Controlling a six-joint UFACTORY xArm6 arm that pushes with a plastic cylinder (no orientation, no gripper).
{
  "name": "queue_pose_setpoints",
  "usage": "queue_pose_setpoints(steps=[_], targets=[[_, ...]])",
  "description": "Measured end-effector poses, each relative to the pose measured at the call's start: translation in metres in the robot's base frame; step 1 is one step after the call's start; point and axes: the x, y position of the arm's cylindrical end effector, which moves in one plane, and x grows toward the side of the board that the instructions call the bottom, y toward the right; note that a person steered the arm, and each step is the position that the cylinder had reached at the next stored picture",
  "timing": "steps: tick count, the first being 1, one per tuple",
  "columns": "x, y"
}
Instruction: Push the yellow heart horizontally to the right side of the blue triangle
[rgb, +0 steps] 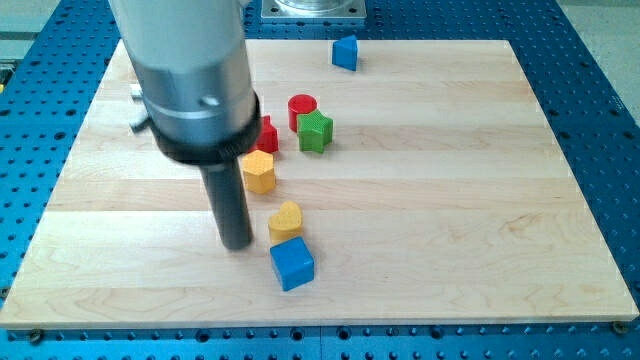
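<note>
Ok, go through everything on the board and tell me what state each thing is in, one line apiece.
My tip: down on the board, just left of the yellow heart, with a small gap.
Yellow heart: flat, touching the blue cube.
Blue cube: flat, below the heart.
Yellow hexagon: flat, alone.
Green star: against the red cylinder.
Red cylinder: upright.
Red block: partly hidden by the arm.
Blue triangle: alone at the view's top.

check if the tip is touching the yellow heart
Apart. The camera view shows a strip of bare wood between my tip and the yellow heart, which sits to the tip's right.
</note>
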Motion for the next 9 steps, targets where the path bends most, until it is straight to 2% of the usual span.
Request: queue_pose_setpoints(steps=[1,2,3,4,5,7,8,9], targets=[[-0.048,0.071],[-0.126,0.108],[-0.175,0.111],[-0.141,0.078],[-0.190,0.066],[-0.235,0.184],[-0.221,0.199],[-0.277,0.237]])
